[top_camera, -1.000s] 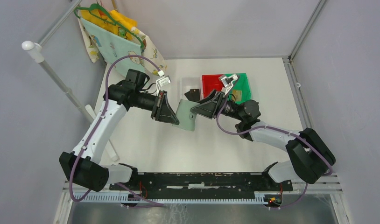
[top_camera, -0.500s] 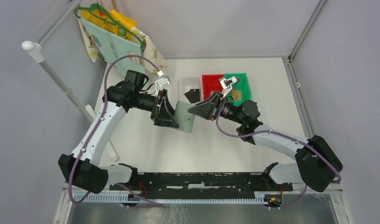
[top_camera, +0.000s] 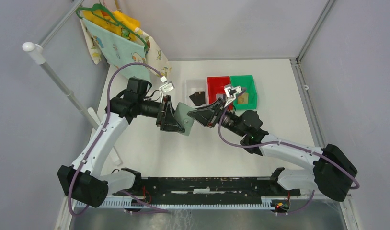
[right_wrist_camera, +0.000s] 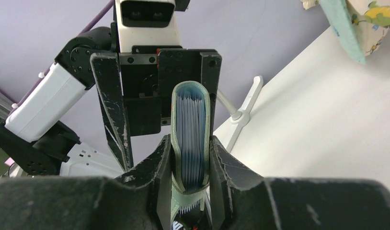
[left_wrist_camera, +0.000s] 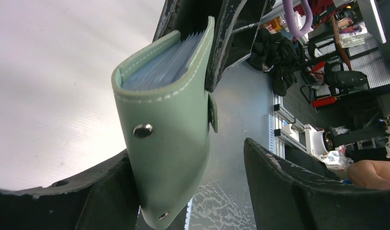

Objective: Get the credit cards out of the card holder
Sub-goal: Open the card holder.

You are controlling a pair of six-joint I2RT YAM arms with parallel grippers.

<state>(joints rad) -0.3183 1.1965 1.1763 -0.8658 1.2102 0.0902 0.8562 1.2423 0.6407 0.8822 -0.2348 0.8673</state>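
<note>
Near you, both arms reach in over the white table and meet mid-air above its centre. The pale grey-green stitched book-like card holder hangs there, off the table. The right gripper is pressed together on both covers, pinching the holder shut near what looks like its open edge. The left gripper is spread wide: the holder lies against one finger, and the other finger is well apart from it.

Handling, as a guess: it is light, with soft bendy covers and floppy, slick clear pockets. The thin credit cards should be stiff and slippery. You can't pick out any cards inside, only the pocket edges. Take one cover near the spine so the book can fan open, then nip a card by its exposed edge. Mind the metal snap.

In the way: the right fingers clamp the pockets closed, and the two grippers crowd each other.

Farther out:
- At 12 o'clock from the holder, a clear tray holds a small black object.
- At 1 o'clock are a red bin and a green bin, the green one with something tan inside.
- At 11 o'clock, printed cloth hangs on a green hanger.
</note>
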